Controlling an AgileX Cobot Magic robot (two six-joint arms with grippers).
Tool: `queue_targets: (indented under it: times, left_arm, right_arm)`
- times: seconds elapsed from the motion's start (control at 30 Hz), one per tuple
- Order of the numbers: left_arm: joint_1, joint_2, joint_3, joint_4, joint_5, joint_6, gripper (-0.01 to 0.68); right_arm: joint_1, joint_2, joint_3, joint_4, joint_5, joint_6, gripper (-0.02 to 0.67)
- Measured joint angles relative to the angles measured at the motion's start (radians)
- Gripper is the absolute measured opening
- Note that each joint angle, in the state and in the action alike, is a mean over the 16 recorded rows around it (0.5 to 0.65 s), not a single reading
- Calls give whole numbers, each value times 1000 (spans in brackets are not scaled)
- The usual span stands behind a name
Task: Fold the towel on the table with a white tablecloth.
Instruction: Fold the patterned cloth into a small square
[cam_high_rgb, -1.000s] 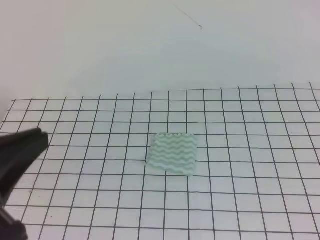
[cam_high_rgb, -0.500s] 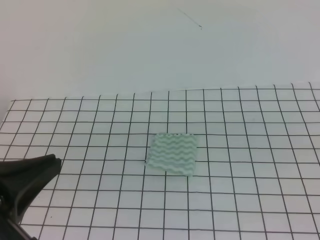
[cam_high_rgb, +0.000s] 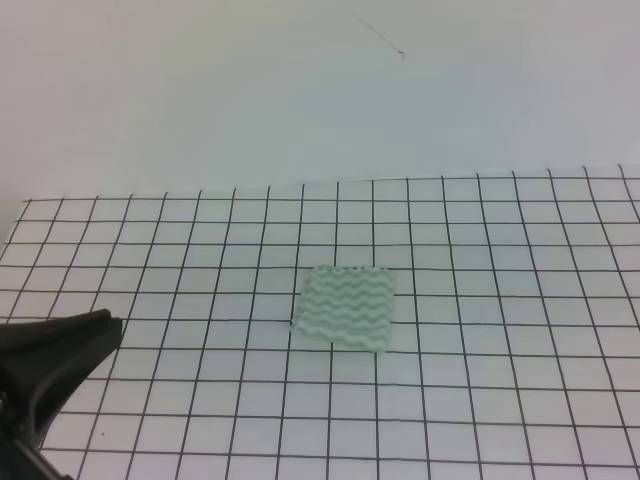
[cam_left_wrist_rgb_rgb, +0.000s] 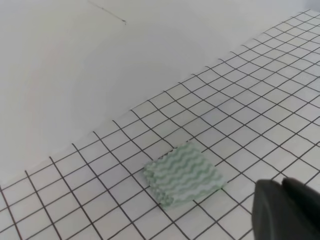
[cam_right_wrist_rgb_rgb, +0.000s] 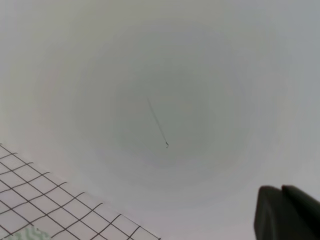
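The towel (cam_high_rgb: 346, 306) lies flat in the middle of the table as a small pale green and white wavy-striped rectangle, about two grid squares wide. Under it is the white tablecloth (cam_high_rgb: 500, 300) with its black grid. My left gripper (cam_high_rgb: 112, 325) is at the lower left, well apart from the towel, its dark fingers together and holding nothing. The left wrist view shows the towel (cam_left_wrist_rgb_rgb: 184, 173) ahead of the left gripper's (cam_left_wrist_rgb_rgb: 282, 186) tips. In the right wrist view my right gripper (cam_right_wrist_rgb_rgb: 281, 190) is shut and empty, facing the wall, with a sliver of towel (cam_right_wrist_rgb_rgb: 30, 234) at the bottom edge.
A plain white wall (cam_high_rgb: 300, 100) with a thin dark mark (cam_high_rgb: 380, 38) rises behind the table's far edge. Gridded cloth (cam_left_wrist_rgb_rgb: 280, 100) surrounds the towel on all sides.
From one second ago to half a second ago my left gripper dropped lower and reached slightly right. Since then nothing has moved. The towel has stayed in place.
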Motion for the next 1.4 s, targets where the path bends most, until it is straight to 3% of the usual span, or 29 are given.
queue_targets:
  times: [0.4, 0.5, 0.7, 1.0, 1.4]
  left_arm:
    - [0, -12, 2, 49, -4, -11, 0]
    - [2, -37, 11, 128, -17, -94, 0]
    - [20, -139, 87, 393, -79, -407, 0]
    - [89, -413, 349, 734, -188, -883, 0]
    - [194, -590, 614, 702, -181, -962, 1]
  right_arm:
    - [0, 0, 0, 0, 0, 0, 0]
    - [0, 0, 0, 0, 0, 0, 0]
    - [0, -1, 0, 1, 1, 0, 0]
    - [0, -1, 0, 1, 1, 0, 0]
    - [0, 0, 6, 0, 0, 0, -1]
